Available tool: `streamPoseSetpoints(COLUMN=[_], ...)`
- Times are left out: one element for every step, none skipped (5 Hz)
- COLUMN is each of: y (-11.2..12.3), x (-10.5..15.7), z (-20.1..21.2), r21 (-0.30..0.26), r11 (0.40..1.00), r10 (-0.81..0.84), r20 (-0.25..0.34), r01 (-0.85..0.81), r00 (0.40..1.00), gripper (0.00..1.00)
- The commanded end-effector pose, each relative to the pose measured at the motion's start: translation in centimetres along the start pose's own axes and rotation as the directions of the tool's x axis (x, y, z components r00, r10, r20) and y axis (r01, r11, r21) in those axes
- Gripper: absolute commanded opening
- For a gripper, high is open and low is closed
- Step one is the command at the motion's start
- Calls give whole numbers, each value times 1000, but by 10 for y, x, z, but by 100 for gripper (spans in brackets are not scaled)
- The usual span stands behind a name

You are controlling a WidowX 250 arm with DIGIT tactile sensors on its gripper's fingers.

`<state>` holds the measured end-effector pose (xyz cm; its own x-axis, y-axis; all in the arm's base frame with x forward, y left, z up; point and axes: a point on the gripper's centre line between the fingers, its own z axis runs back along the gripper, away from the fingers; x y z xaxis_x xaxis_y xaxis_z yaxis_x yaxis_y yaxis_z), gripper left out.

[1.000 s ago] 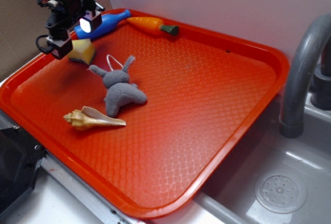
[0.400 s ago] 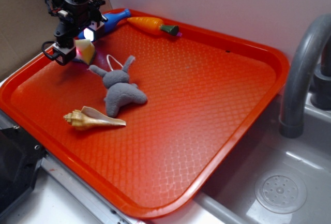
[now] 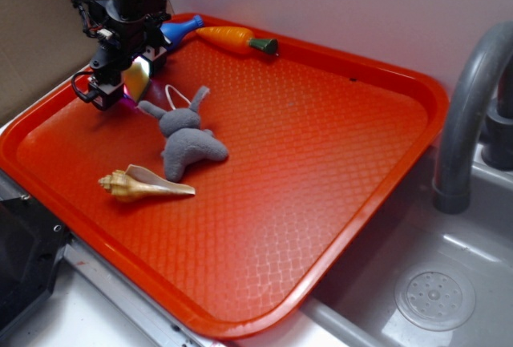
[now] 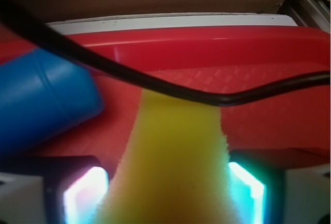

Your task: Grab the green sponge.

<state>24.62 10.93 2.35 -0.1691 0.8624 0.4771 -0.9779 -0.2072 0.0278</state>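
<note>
- The end effector [image 3: 128, 82] is down at the upper left of the exterior frame, right over the green sponge [image 3: 138, 79], which sits on the orange tray [image 3: 337, 123] near its back left corner.
- In the wrist view the sponge [image 4: 173, 172] fills the space between the two fingers, with the lit pads [image 4: 85, 195] on either side of the yellow foam. The jaws straddle it, but I honestly can't tell whether they've clamped down or are just sitting open around it.
- I can't make out the dark scouring face in either view, only yellow foam.
- Progress, as I read it: the approach and lining up look done, since the sponge is between the fingers. What's left is a firm squeeze (if it hasn't happened) and a lift off the tray. The sponge looks like it's resting on the tray, so I wouldn't call it grabbed yet.
- Head count on the tray: one sponge, one blue bottle [image 3: 178, 28] just behind the end effector, one toy carrot [image 3: 236, 39] at the back edge, one grey plush bunny [image 3: 186, 135] just beside the sponge towards the middle, and one seashell [image 3: 144, 184] lower left.
- Off the tray on the right: one grey faucet [image 3: 469, 98] over a sink [image 3: 449, 267] with one drain.
- The bottle [image 4: 41, 100] shows close on the left of the wrist view, so there's not much room on that side.
</note>
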Motion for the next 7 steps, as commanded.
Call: streamPoseSetpoints(y=[4,-3,4,23,43,65,67], x=[21,14,1,-15,-26,-21,-9], z=[26,69,119,161,193,214,217], r21=[-135,-245,-360,-532,-613,-692,-680], r11=[985,917,793,617,404,149,-92], r10=[-104,-333,-549,-737,-869,-932,-957], r20=[11,-40,-76,-132,-26,141,262], r01=[104,314,491,580,679,706,727], r00=[995,942,832,663,494,335,124], gripper=[0,0,0,0,0,0,0])
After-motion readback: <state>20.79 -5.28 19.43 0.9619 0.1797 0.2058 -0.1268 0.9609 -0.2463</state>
